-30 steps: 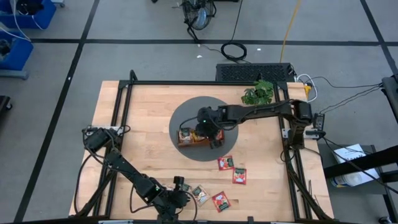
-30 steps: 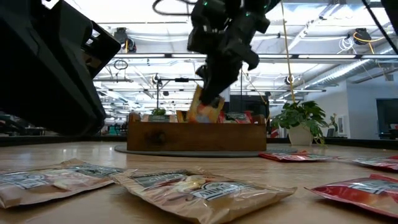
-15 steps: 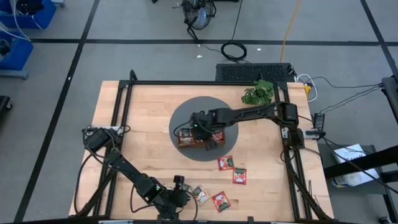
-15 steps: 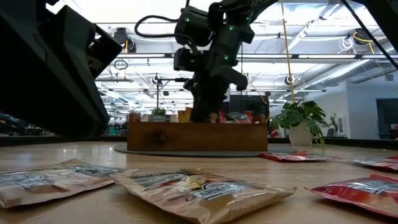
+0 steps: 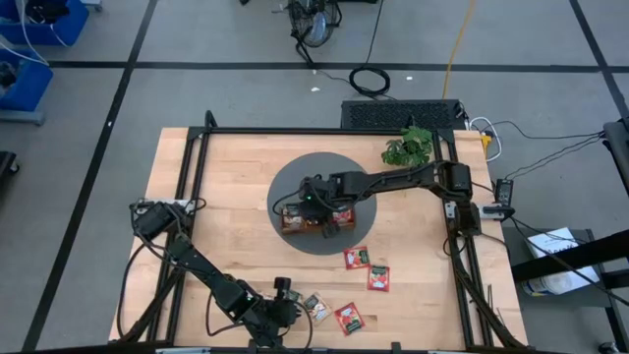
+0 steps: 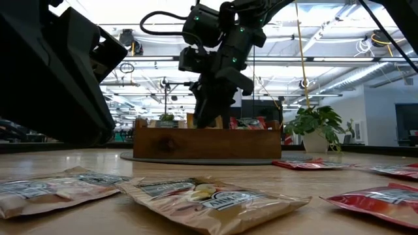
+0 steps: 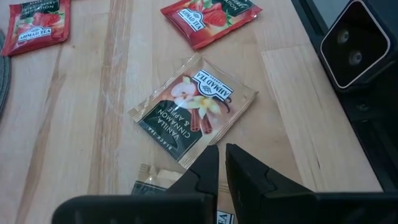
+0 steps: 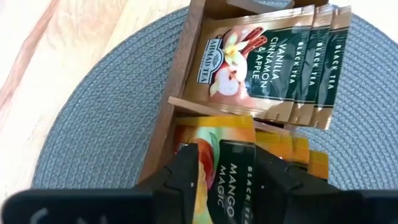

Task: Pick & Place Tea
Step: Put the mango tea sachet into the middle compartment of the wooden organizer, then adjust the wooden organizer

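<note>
Right tool (image 8: 224, 163) lowered into tray (image 8: 186, 71) since earlier; fingers now parted around orange sachet (image 8: 214, 140). Left tool (image 7: 222, 167) closed, idle.

Two black jointed arms — green lights, looping black cable.

A pale wooden tabletop (image 5: 226, 187) carries a round grey woven mat (image 5: 295, 182) at its centre. Near the mat lie three red square tea sachets (image 5: 357, 258), with two tan sachets beside them.
</note>
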